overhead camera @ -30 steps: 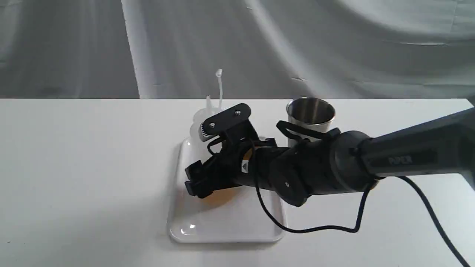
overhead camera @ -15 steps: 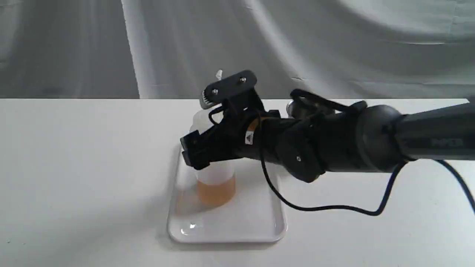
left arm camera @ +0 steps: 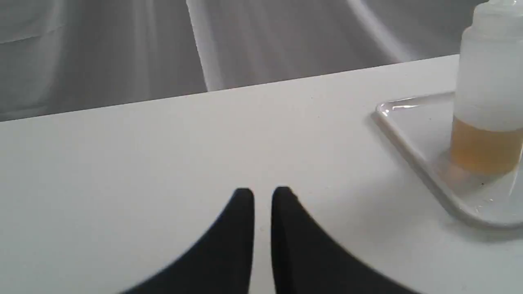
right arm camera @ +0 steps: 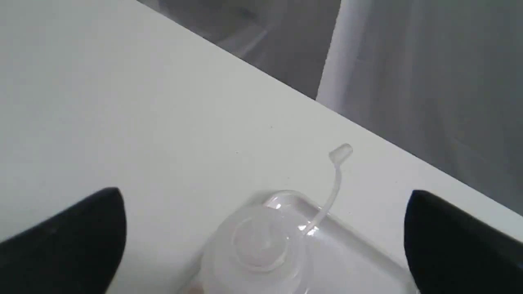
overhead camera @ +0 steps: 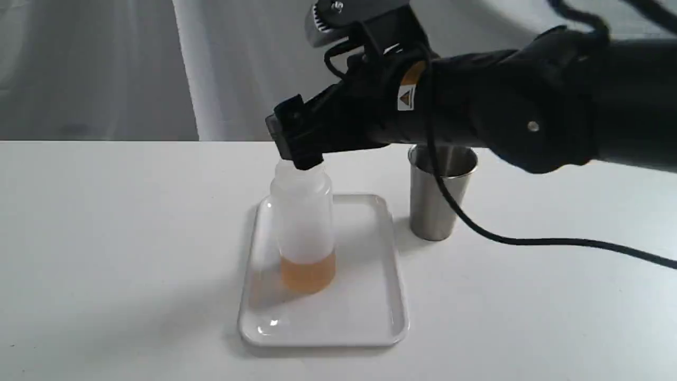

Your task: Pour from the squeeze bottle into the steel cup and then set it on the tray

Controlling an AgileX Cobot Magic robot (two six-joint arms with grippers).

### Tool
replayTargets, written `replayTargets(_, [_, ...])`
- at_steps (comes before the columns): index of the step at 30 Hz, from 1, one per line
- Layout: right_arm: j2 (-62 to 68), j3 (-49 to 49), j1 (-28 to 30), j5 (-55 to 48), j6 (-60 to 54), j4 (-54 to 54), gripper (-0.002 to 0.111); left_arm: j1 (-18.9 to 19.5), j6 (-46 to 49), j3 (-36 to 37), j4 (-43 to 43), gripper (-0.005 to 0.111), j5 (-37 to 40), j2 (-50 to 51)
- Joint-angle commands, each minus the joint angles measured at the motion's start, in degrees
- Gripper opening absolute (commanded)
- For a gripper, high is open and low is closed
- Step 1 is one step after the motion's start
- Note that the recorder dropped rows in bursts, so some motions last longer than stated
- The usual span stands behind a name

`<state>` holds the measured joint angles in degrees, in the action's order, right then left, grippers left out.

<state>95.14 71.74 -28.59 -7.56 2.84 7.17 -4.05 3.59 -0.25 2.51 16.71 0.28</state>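
The squeeze bottle (overhead camera: 302,233) stands upright on the white tray (overhead camera: 370,323), amber liquid at its bottom. My right gripper (overhead camera: 299,153) hovers just above the bottle's top, open, touching nothing. In the right wrist view the bottle's shoulder and nozzle (right arm camera: 257,245) lie below and between the wide-spread fingers of the right gripper (right arm camera: 261,194), with the cap strap (right arm camera: 333,183) curving up. The steel cup (overhead camera: 435,206) stands upright on the table to the right of the tray, partly behind the arm. My left gripper (left arm camera: 262,194) is shut and empty, low over the table, apart from the tray (left arm camera: 408,122) and the bottle (left arm camera: 486,102).
The white tabletop (overhead camera: 106,238) runs wide on both sides of the tray. A grey cloth backdrop (overhead camera: 158,63) hangs behind the table's far edge. The right arm's black cable (overhead camera: 529,241) hangs in front of the cup and trails right.
The right gripper has risen from around the bottle's body to above its top, leaving the bottle standing on the tray. The cup is now less hidden by the arm.
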Motion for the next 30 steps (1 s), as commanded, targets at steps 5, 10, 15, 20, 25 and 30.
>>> replayTargets(5, [-8.98,-0.68,-3.72,-6.93,0.8,1.95,0.09,-0.18,-0.1,0.25,0.03,0.008,-0.37,-0.29])
replayTargets(10, [-15.81,-7.32,-6.57,-5.05,2.07,1.95,0.09,-0.18,-0.1,0.25,0.03,0.008,-0.37,-0.29])
replayTargets(15, [-23.16,-14.92,-10.2,-4.91,2.16,3.17,0.09,-0.18,-0.1,0.25,0.03,0.008,-0.37,-0.29])
replayTargets(20, [-31.8,-20.71,-13.37,-4.91,2.16,3.17,0.084,-0.18,-0.1,0.25,0.03,0.008,-0.37,-0.29])
replayTargets(25, [-41.11,-25.76,-14.32,-5.15,2.16,4.45,0.053,-0.18,-0.1,0.25,0.03,0.008,-0.37,-0.29])
replayTargets(30, [-49.71,-29.48,-14.32,-9.17,2.16,1.48,0.015,-0.18,-0.1,0.25,0.03,0.008,-0.37,-0.29])
